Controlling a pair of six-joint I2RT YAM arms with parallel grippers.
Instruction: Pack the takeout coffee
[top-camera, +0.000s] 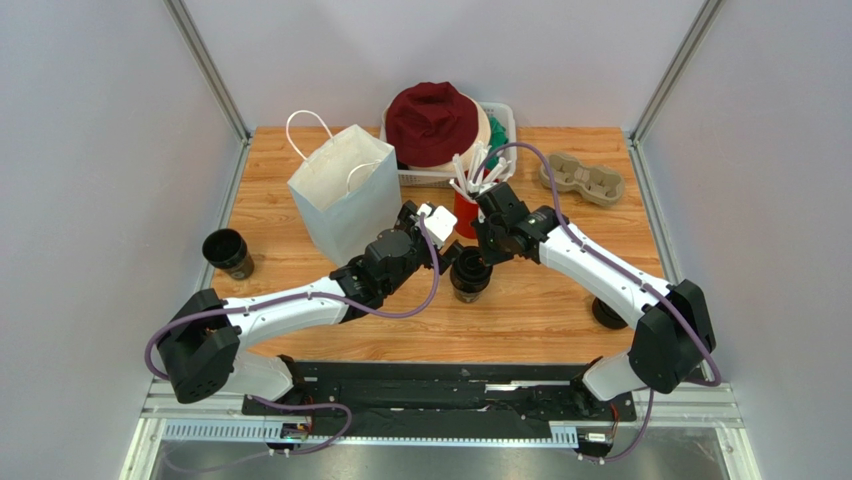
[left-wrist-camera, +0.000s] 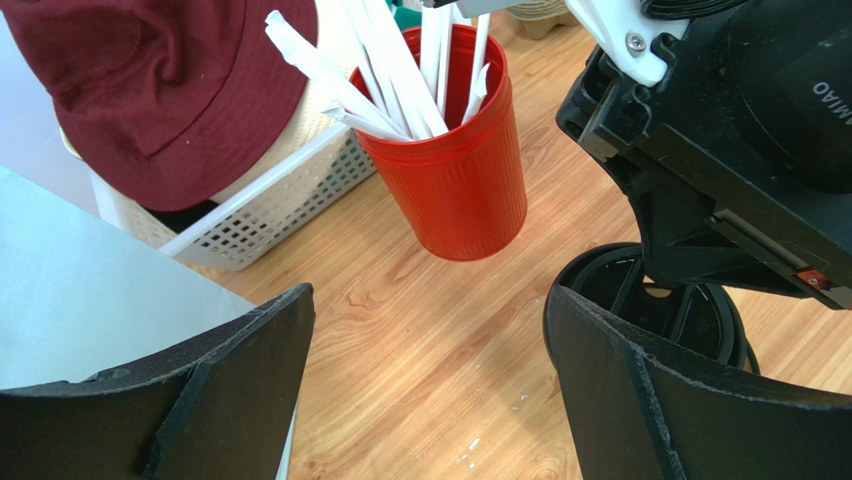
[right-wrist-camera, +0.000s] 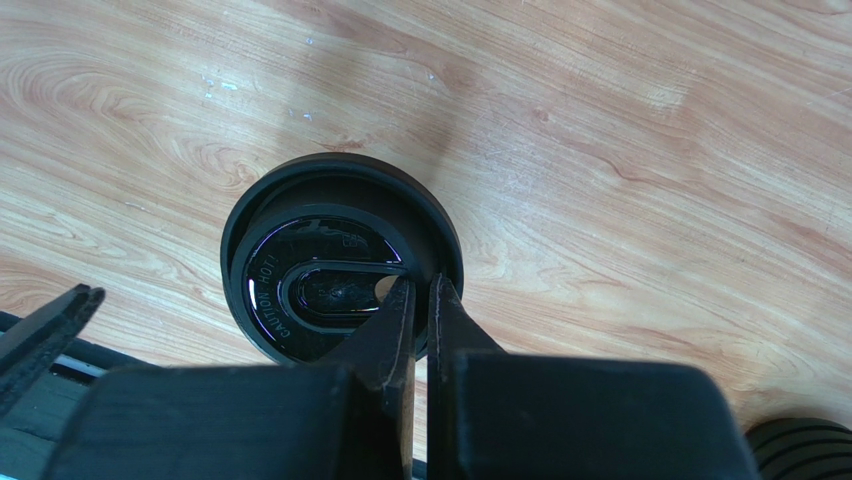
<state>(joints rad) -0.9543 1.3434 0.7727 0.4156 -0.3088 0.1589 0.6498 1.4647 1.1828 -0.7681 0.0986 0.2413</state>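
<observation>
The takeout coffee (top-camera: 470, 276), a small dark cup, stands on the table in front of the red cup. Its black round lid (right-wrist-camera: 320, 262) reads "CAUTION HOT" and lies on top of the cup. My right gripper (right-wrist-camera: 421, 290) hangs straight over it, and its fingers are pinched together on the lid's right rim. It shows in the top view too (top-camera: 482, 252). My left gripper (left-wrist-camera: 428, 305) is open and empty. It is raised just left of the cup, and its right finger (left-wrist-camera: 640, 390) is the one nearer the cup.
A white paper bag (top-camera: 345, 190) stands open at back left. The red cup (left-wrist-camera: 450, 160) of wrapped straws stands by a white basket (left-wrist-camera: 265, 215) holding a maroon hat (top-camera: 432, 120). A pulp cup carrier (top-camera: 582, 178), a lidless black cup (top-camera: 228, 252) and a black ringed item (top-camera: 607, 312) also lie about.
</observation>
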